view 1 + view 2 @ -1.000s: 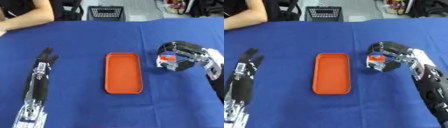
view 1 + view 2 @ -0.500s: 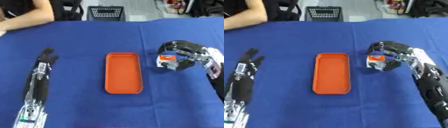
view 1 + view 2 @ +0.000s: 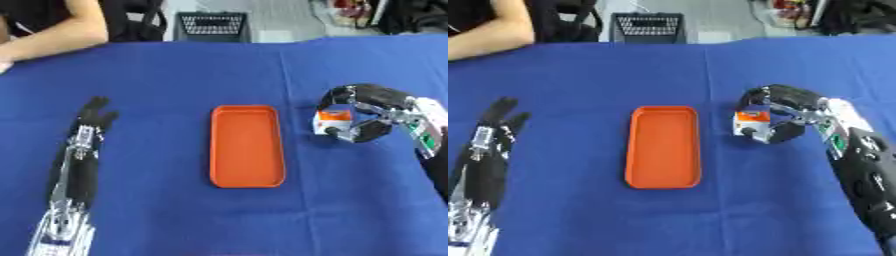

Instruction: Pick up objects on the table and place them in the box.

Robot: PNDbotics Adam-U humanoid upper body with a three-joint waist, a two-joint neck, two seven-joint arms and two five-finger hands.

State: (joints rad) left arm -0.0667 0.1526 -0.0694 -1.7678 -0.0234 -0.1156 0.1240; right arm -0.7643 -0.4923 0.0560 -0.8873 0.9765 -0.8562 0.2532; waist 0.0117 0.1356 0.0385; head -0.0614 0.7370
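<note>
Two hands are in view over a blue cloth-covered table (image 3: pixel 175 75).

Right hand (image 3: pixel 791 107): enters from the right edge, at mid-height of the frame. Its fingers (image 3: pixel 765 93) and thumb are curled round a small white block with an orange top (image 3: pixel 750 122), the fingers arching over the block from above and the thumb closing in from below. Whether the block rests on the cloth or is raised above it cannot be told.

Left hand (image 3: pixel 90 117): lies along the left side of the frame, forearm running up from the lower left corner. Its fingers are straight and point toward the top of the frame. It holds nothing and is held above the cloth.

Box (image 3: pixel 247 145): an orange, shallow, rectangular tray with rounded corners, set at the centre of the frame with its long side running top to bottom. Nothing lies inside it. The block sits just to the right of the box, level with its upper half, separated from the rim by a narrow strip of cloth. The left hand is well apart from the box, on the opposite side.

Far edge, top of frame: a black wire basket (image 3: pixel 213 25) stands beyond the table, centre left.
</note>
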